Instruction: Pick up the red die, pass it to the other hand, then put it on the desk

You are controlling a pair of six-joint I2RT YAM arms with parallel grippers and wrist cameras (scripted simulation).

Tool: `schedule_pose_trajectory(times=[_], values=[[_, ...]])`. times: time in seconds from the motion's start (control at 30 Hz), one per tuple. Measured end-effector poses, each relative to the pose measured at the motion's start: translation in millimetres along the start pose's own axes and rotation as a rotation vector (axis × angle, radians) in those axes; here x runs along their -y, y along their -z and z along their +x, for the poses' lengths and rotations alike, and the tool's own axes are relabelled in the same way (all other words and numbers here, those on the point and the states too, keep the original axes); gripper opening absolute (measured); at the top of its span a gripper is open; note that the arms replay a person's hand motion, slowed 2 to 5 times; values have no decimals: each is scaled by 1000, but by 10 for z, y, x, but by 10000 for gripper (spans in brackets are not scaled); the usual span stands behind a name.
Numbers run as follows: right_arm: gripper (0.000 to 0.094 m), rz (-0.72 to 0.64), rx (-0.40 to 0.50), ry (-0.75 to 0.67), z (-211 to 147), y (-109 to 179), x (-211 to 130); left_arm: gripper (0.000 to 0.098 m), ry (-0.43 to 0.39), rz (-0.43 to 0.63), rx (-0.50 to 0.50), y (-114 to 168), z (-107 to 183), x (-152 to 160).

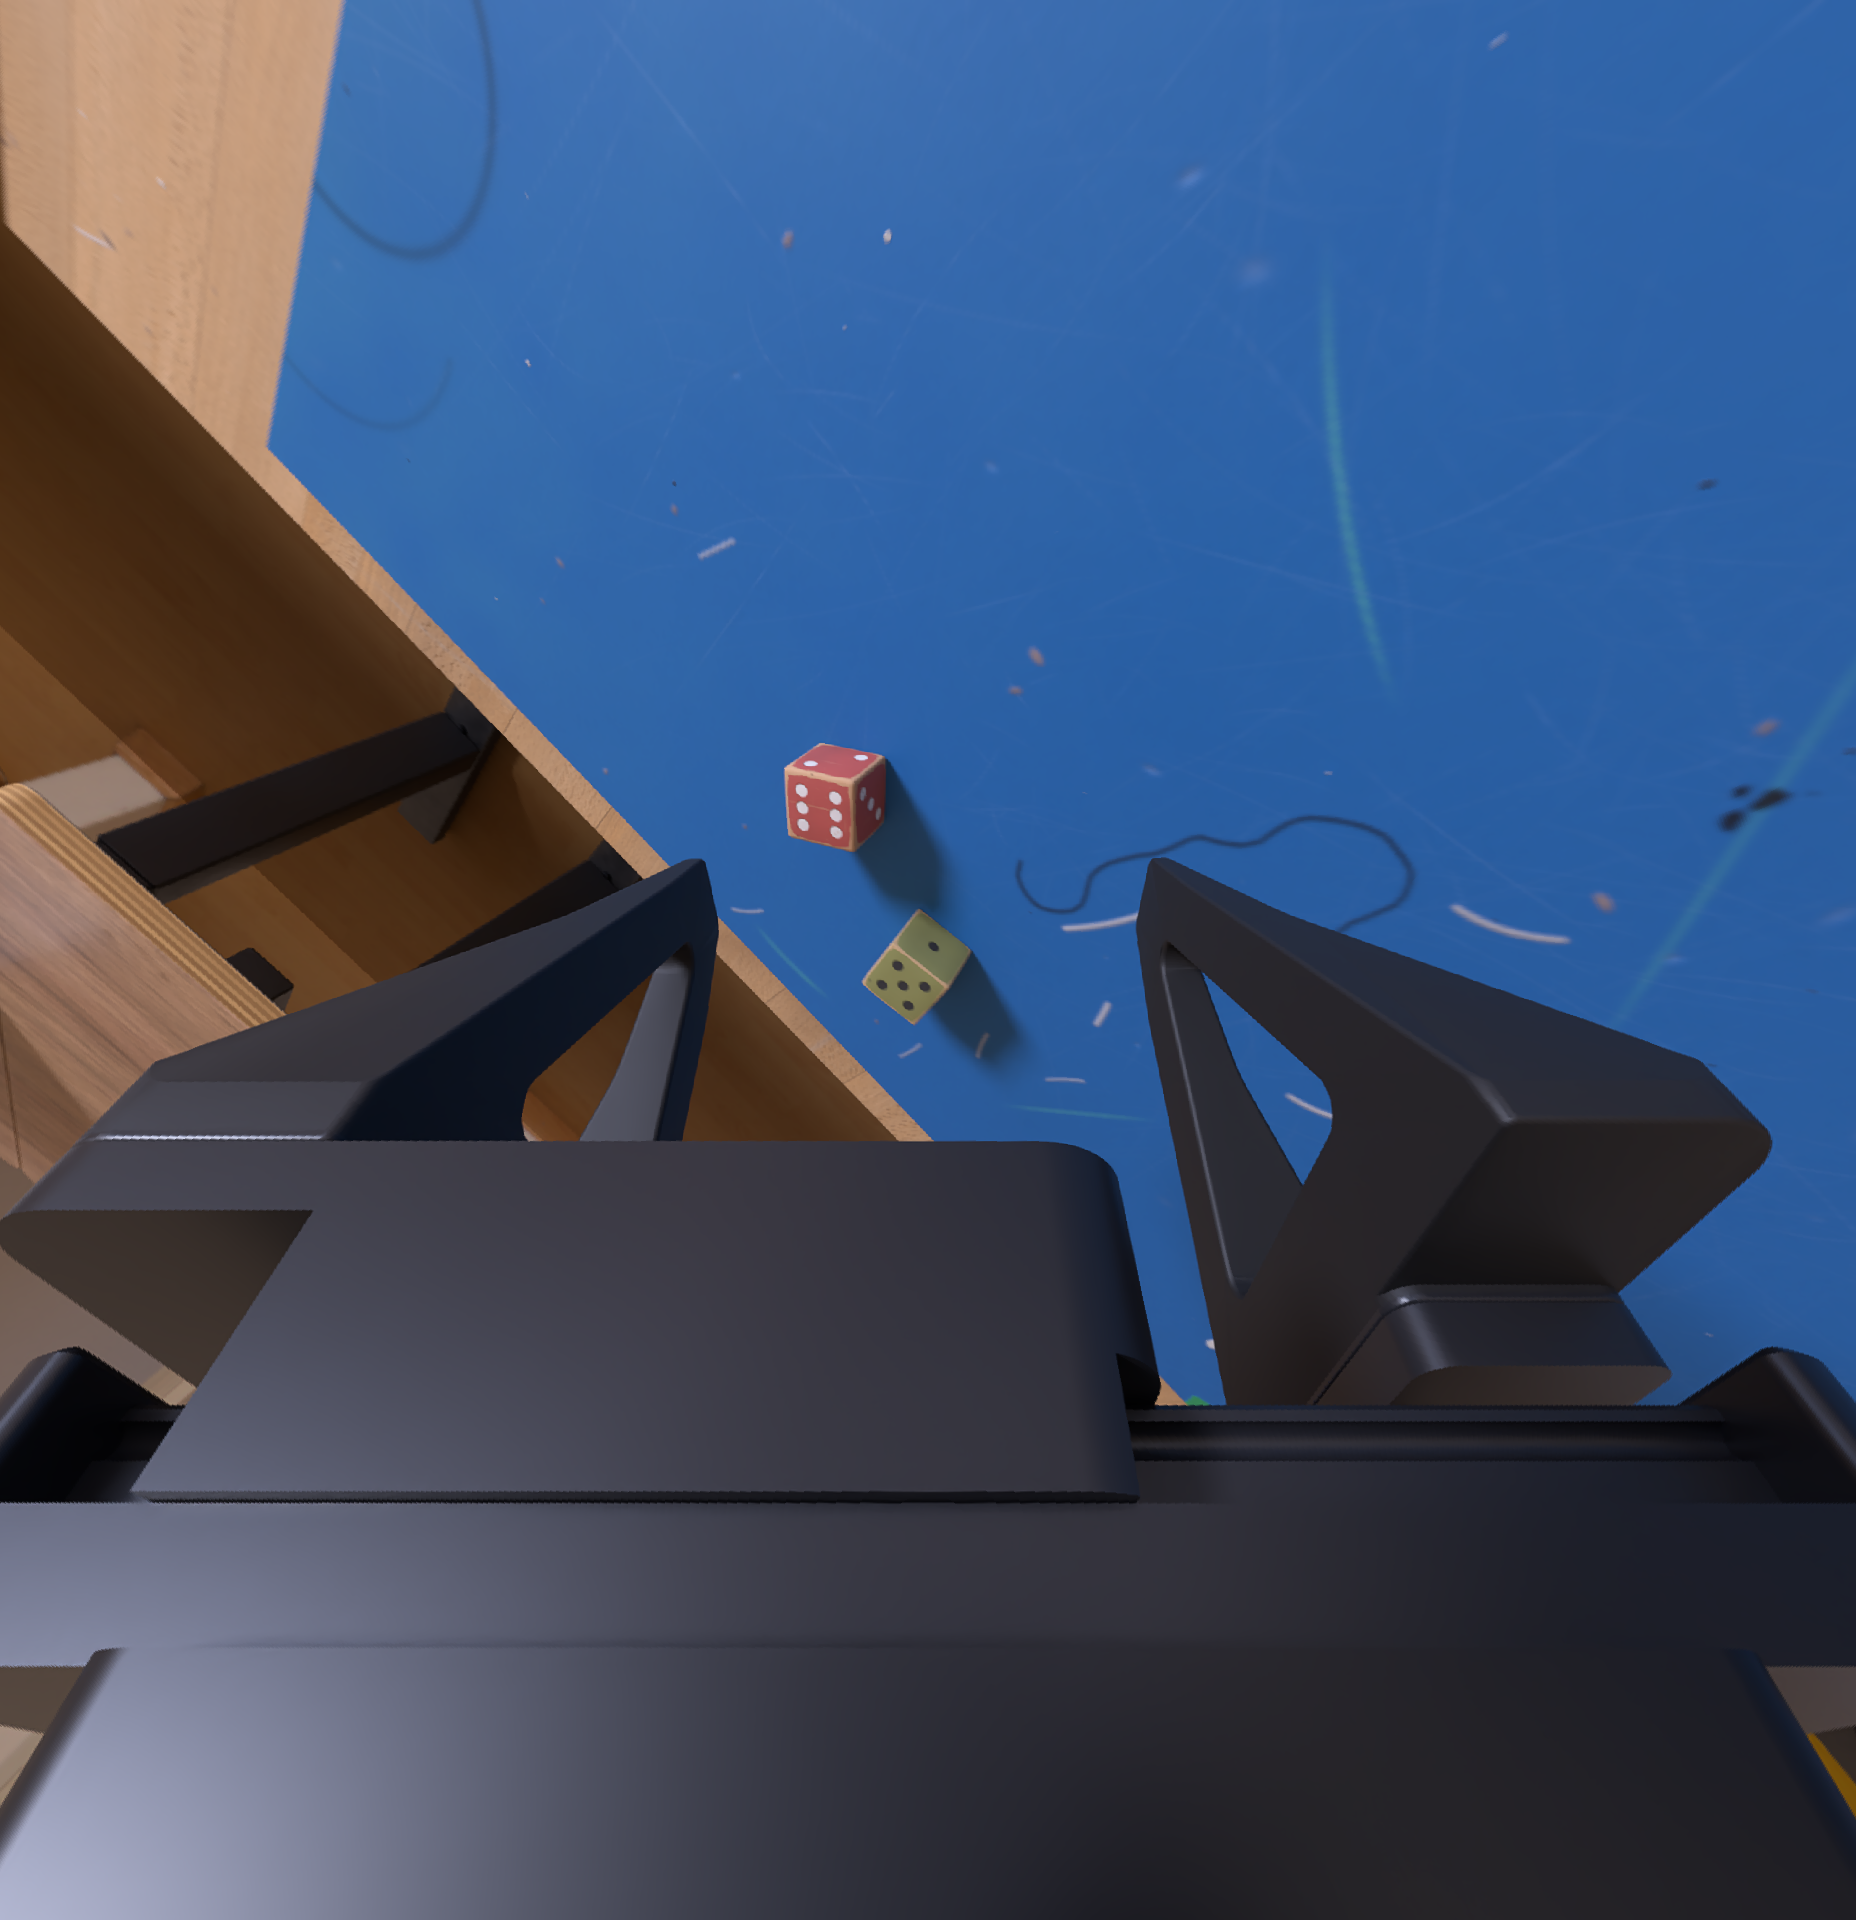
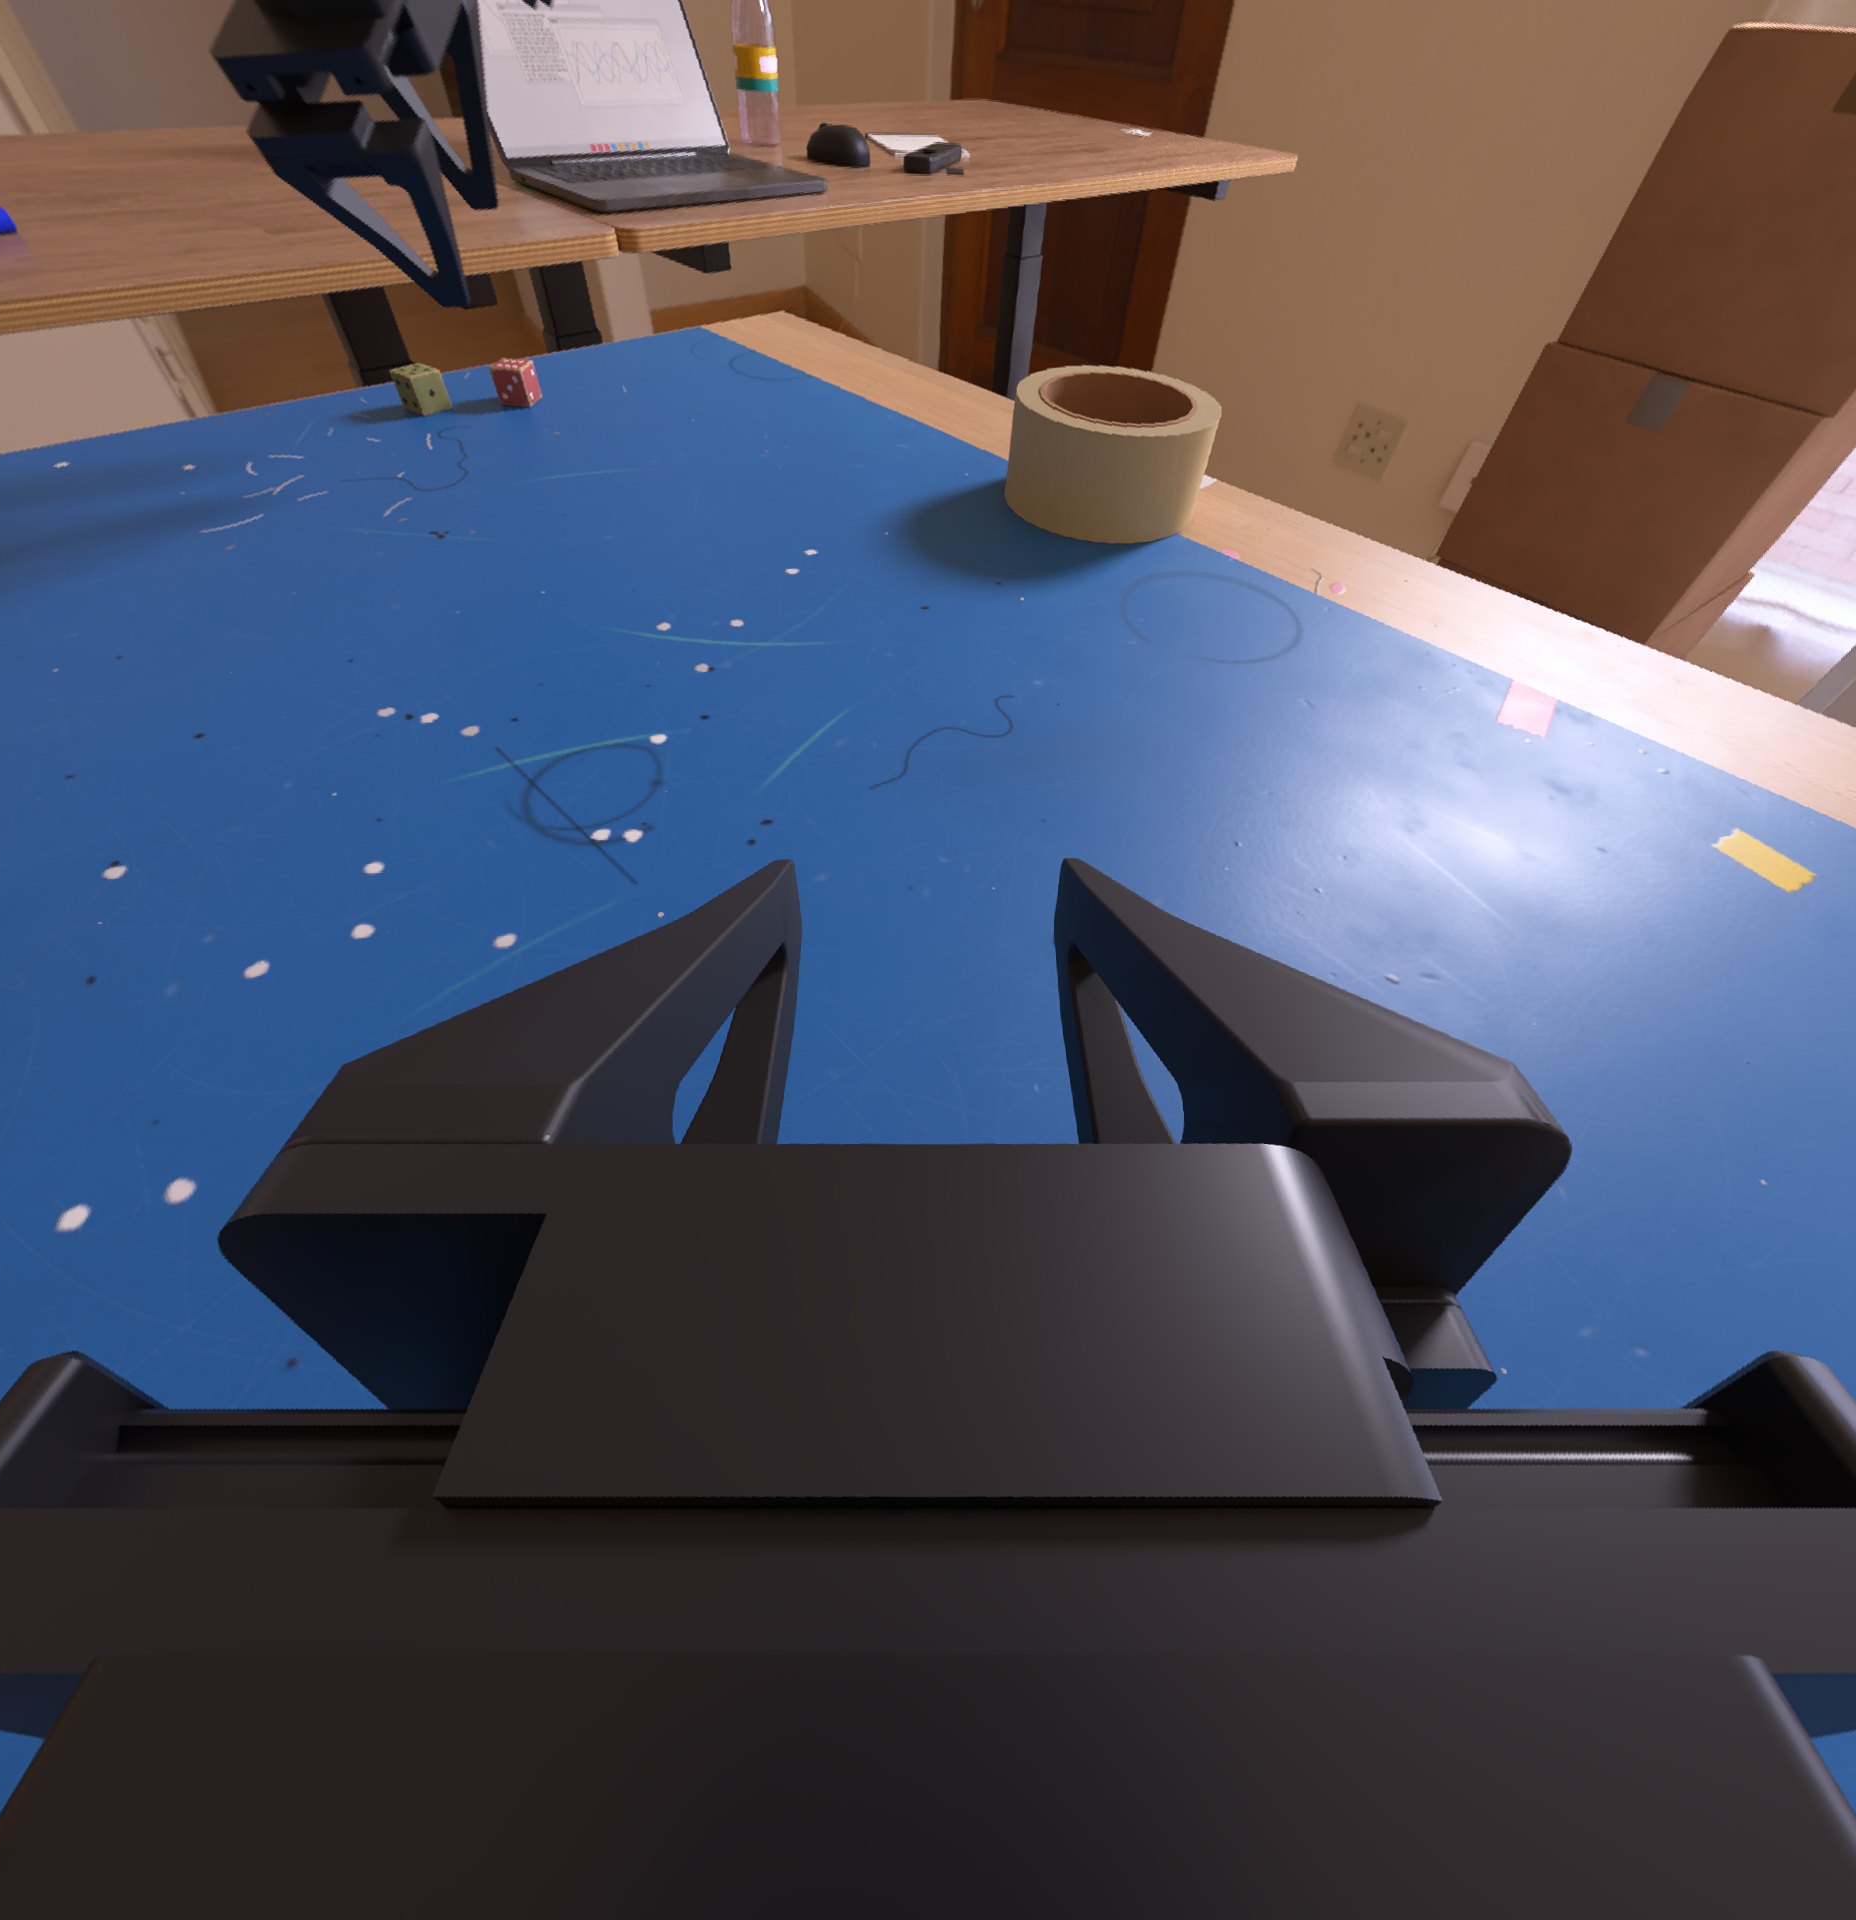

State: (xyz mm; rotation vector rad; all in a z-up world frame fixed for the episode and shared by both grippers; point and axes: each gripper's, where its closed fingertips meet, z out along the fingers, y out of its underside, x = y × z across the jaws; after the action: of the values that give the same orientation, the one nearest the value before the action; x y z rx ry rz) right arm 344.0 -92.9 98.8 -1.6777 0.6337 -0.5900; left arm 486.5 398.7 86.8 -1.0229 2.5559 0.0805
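Table (image 2: 903, 644): carries two dice and a roll of tape.

Die with white pips (image 1: 835, 796): on the table near its far-left edge in the right wrist view, standing free.

Die with dark pips (image 1: 916, 966): on the table just beside the first, apart from it, to its left in the right wrist view.

Roll of tape (image 2: 1111, 453): on end near the table's right edge, well apart from both dice.

Left gripper (image 1: 926, 873): above the dice, jaws spread, nothing between them.

Right gripper (image 2: 926, 873): over the table's near part, jaws apart, nothing between them.

Second desk (image 2: 280, 218): behind the table, bearing a laptop (image 2: 633, 114), a bottle (image 2: 756, 73) and a mouse (image 2: 839, 145).

Cardboard boxes (image 2: 1713, 343): stacked off the table's right side.
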Motion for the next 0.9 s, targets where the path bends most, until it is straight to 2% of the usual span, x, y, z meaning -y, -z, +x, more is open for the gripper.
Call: schedule_pose_trajectory(times=[0.2, 0.4, 0.9], values=[[412, -5, 7, 11, -19, -10, -6, 679, -5, -96, -39, -329, -150, -66], [402, 4, 17, 13, -36, -11, 13, 648, -5, -158, -70, -543, -244, -140], [393, 8, 29, -15, -22, 1, 8, 598, 17, -200, -115, -761, -328, -170]])
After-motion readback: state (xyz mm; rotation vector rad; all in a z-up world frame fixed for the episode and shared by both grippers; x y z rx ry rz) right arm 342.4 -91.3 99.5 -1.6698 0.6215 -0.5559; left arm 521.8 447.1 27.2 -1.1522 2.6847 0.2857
